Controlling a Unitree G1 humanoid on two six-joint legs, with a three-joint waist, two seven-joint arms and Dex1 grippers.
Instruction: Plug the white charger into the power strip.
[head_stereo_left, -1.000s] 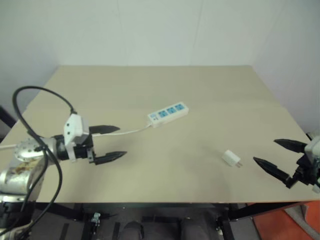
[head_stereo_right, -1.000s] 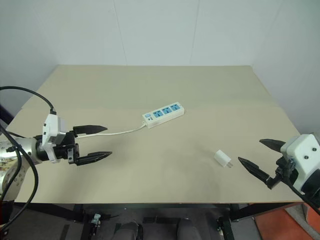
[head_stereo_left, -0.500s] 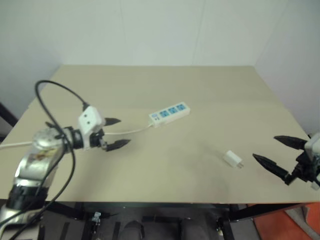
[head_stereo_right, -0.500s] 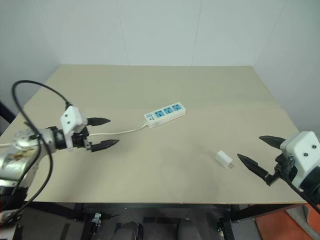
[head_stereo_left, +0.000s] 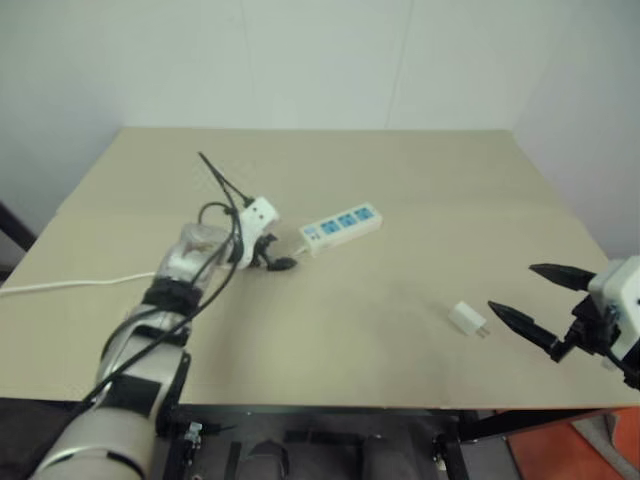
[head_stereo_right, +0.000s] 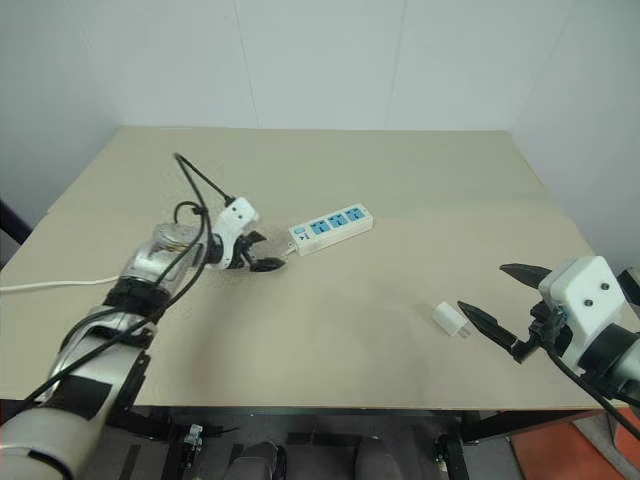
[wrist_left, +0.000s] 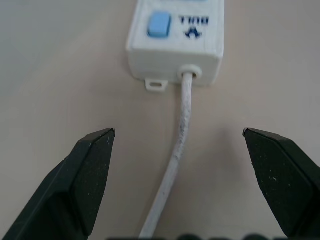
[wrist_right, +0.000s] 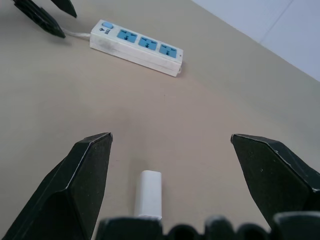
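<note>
Outside the right hand's (head_stereo_right: 487, 301) spread fingers the white charger (head_stereo_right: 448, 320) lies ungrasped; left hand (head_stereo_right: 258, 251), open too, straddles the power strip's (head_stereo_right: 331, 225) cord (wrist_left: 181, 130). Nothing plugged.

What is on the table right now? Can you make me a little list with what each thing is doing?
table: beige flat tabletop
power strip: long white bar with three blue sockets, lying flat, nothing plugged in
cord: thin white cord running out of the strip's switch end
charger: small white boxy plug adapter, lying loose on the table, apart from the strip
left pincer: open, at the strip's cord end, cord between its fingers
right pincer: open, just beside the charger, not touching it
</note>
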